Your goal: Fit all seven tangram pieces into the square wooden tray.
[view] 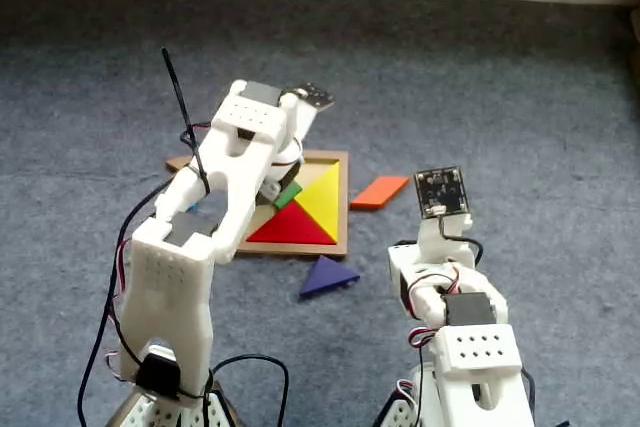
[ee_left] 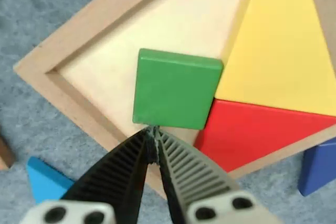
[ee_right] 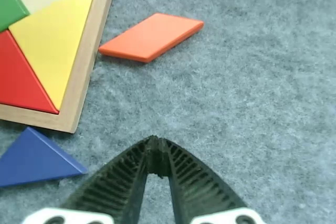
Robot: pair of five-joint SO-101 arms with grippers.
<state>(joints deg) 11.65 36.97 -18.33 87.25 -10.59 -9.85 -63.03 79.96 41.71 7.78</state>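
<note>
The square wooden tray holds a yellow triangle, a red triangle and a green square. My left gripper is shut with nothing in it, and its tips touch the green square's near edge. My right gripper is shut and hovers over bare carpet. An orange parallelogram and a dark blue triangle lie beyond it, outside the tray. A light blue triangle and a brown piece lie off the tray's other side.
Grey carpet covers the whole work area. In the high view the left arm covers the tray's left half, with the orange parallelogram right of the tray and the dark blue triangle in front of it. A black cable rises by the left arm.
</note>
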